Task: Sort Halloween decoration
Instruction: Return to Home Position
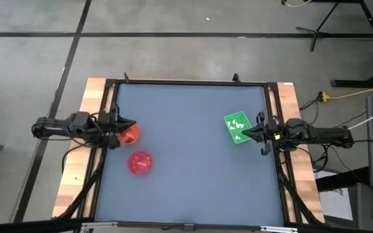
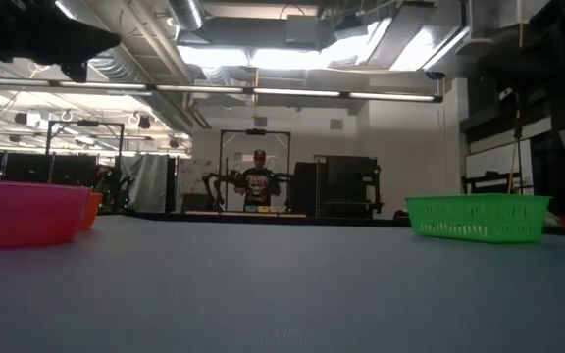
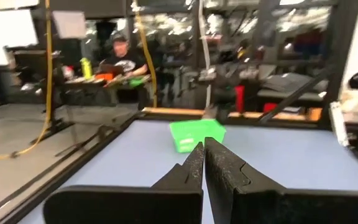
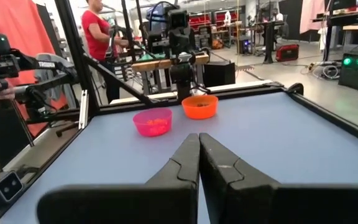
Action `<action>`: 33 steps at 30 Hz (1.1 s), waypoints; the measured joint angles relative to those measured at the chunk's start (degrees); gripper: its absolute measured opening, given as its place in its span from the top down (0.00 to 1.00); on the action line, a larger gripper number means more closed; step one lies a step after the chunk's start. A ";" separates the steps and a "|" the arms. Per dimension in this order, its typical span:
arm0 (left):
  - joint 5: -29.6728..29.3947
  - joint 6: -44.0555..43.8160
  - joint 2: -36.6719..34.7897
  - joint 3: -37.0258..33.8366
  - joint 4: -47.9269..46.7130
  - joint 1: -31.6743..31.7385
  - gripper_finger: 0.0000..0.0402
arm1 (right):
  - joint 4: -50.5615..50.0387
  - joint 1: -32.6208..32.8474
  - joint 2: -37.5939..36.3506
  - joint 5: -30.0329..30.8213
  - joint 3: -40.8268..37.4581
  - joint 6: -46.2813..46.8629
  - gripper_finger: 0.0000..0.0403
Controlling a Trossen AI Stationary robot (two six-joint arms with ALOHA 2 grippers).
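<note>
Left end effector (image 1: 132, 124): fingers pressed together, nothing held; wrist view shows the same (image 3: 202, 150). Right end effector (image 1: 245, 134): also closed tight and empty (image 4: 199, 140). Both arms are pulled back to opp. sides of the surface (image 1: 193, 149), tips pointing inward. From above, the left tip sits over the far edge of the orange bowl (image 1: 125, 137) and the right tip at the near edge of the green tray (image 1: 228, 120).

Halloween decoration (image 1: 238, 127): white pieces lie inside the green tray. Contents of the orange bowl and the pink bowl (image 1: 132, 169) are too small to tell. No loose pieces seen on the surface btw. the containers.

Step, by my read: sorting is done and the arms are parking at home. Next move prob. needs only a settle into rest pose w/o clipping the bowl rim or tray wall below the tips; no grasp called for.
</note>
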 joint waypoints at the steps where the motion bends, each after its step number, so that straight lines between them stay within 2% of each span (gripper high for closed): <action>1: 0.67 0.13 0.00 -0.80 1.76 -0.02 1.00 | 0.98 0.00 0.01 -0.05 -0.91 0.01 0.98; 9: 0.50 0.21 -0.02 -7.76 12.03 0.07 1.00 | 9.91 0.00 0.00 -0.19 -7.68 0.07 0.98; 15: 0.52 1.47 -0.01 -12.35 19.62 0.88 1.00 | 10.66 0.00 0.07 -0.32 -7.95 -0.27 0.98; 22: 3.53 1.93 -0.02 -12.40 19.10 4.96 1.00 | 12.01 0.00 0.07 -0.51 -7.95 -1.55 0.98; 29: 5.17 1.15 -0.01 -12.40 12.07 9.36 1.00 | 7.44 0.02 0.09 -0.53 -7.95 -1.63 0.98; 33: 6.88 0.76 0.08 -12.40 11.87 11.02 1.00 | 7.24 0.00 0.16 -0.57 -7.93 -3.04 0.98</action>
